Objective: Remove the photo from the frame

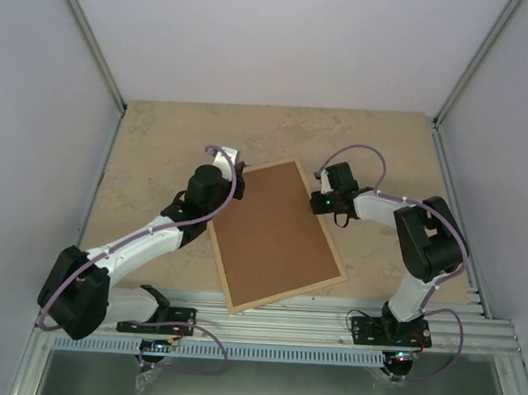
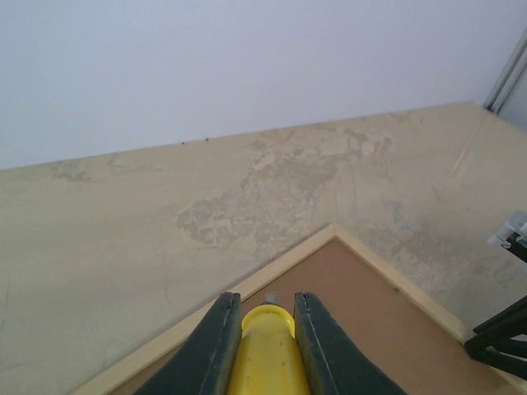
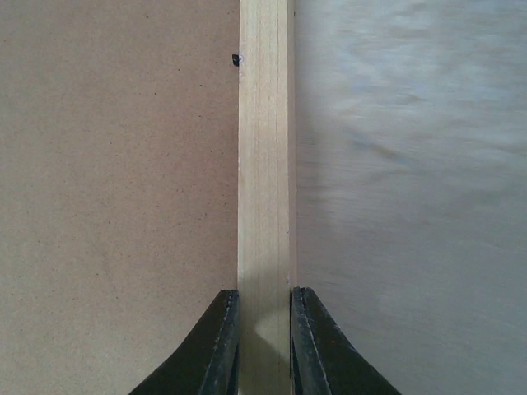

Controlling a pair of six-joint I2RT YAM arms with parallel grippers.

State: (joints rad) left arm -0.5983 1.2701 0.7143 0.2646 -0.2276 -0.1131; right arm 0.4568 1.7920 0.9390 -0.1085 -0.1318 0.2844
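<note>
A brown backing board (image 1: 278,235) lies mid-picture on my beige marbled table (image 1: 160,148); white walls (image 1: 281,39) fill the top. At the bottom centre of my left wrist view sits a yellow piece (image 2: 265,354).

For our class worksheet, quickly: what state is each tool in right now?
Left tool: closed on a yellow object.
Right tool: closed on the frame, pinching its wooden edge.

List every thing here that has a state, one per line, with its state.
frame: flat, back side up
backing board: seated in the frame
photo: hidden from view
left gripper: shut on yellow piece
right gripper: shut on the frame's rail
</note>
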